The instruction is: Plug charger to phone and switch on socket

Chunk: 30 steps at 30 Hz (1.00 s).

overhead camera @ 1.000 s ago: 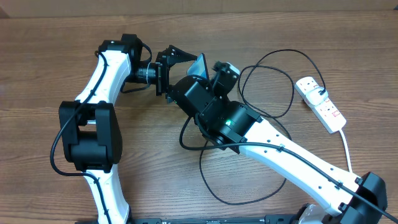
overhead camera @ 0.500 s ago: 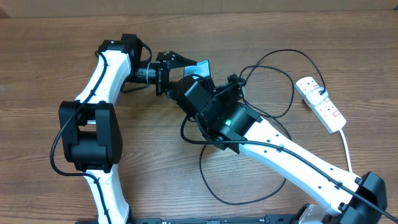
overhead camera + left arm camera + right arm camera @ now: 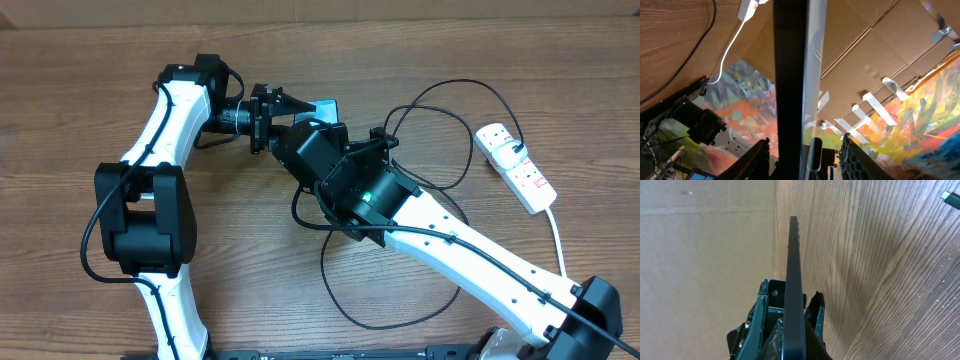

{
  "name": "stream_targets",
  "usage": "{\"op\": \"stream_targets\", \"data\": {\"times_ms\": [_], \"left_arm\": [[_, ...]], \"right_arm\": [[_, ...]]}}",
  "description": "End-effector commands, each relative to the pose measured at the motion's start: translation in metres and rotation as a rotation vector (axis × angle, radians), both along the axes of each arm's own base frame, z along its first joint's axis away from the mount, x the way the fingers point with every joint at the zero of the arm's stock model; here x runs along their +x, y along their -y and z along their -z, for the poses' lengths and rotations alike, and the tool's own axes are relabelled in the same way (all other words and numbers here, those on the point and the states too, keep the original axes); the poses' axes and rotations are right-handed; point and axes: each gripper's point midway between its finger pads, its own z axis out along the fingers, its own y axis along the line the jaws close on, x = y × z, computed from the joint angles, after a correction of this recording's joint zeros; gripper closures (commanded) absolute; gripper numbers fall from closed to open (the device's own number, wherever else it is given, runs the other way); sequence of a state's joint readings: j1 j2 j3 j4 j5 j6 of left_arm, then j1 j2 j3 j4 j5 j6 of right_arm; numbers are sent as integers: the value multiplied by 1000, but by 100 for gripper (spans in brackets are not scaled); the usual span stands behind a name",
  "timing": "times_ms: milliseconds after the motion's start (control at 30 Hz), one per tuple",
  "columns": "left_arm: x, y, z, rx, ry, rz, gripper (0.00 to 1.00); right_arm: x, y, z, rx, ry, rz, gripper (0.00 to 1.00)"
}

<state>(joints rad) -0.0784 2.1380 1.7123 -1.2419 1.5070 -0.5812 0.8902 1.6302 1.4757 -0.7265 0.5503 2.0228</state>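
Phone (image 3: 322, 108) held edge-on between your 2 arms, above the wooden table (image 3: 80, 120) near its far middle. Your right gripper (image 3: 789, 291) is clamped on it. In the right wrist view, 1 finger presses each face and the thin dark edge of the phone (image 3: 795, 270) runs up between them. Your left gripper (image 3: 298, 103) straddles the other end at a narrow setting. In the left wrist view its fingers (image 3: 760, 160) flank the phone (image 3: 790, 75), with a gap showing on 1 side. The charger (image 3: 455, 82) lies in loose loops on the table to the right, not joined to the phone. The socket (image 3: 516, 167) lies well apart at the right edge, a dark plug in it.
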Motion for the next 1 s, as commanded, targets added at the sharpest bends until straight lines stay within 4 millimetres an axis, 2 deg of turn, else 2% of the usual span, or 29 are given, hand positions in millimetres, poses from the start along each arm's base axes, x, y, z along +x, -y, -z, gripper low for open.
{"op": "stream_targets", "data": {"times_ms": [0, 200, 300, 500, 567, 733, 900, 967], "left_arm": [[3, 0, -6, 0, -8, -2, 61], [3, 0, -6, 1, -16, -2, 70], [3, 0, -6, 0, -16, -2, 76], [3, 0, -6, 4, -65, -5, 79], [3, 0, -6, 4, -65, -5, 83], [3, 0, -6, 4, -65, -5, 95], [3, 0, -6, 4, -68, -5, 96], [3, 0, -6, 4, -68, -5, 96]], "right_arm": [[6, 0, -18, 108, 29, 85, 96], [6, 1, -18, 108, 29, 85, 95], [6, 0, -18, 109, 29, 85, 91], [6, 0, -18, 111, 28, 82, 93], [6, 0, -18, 112, 27, 81, 96], [5, -3, -17, 118, 20, 72, 96], [5, -2, -17, 115, 20, 70, 96], [5, -2, -17, 115, 20, 70, 93]]}}
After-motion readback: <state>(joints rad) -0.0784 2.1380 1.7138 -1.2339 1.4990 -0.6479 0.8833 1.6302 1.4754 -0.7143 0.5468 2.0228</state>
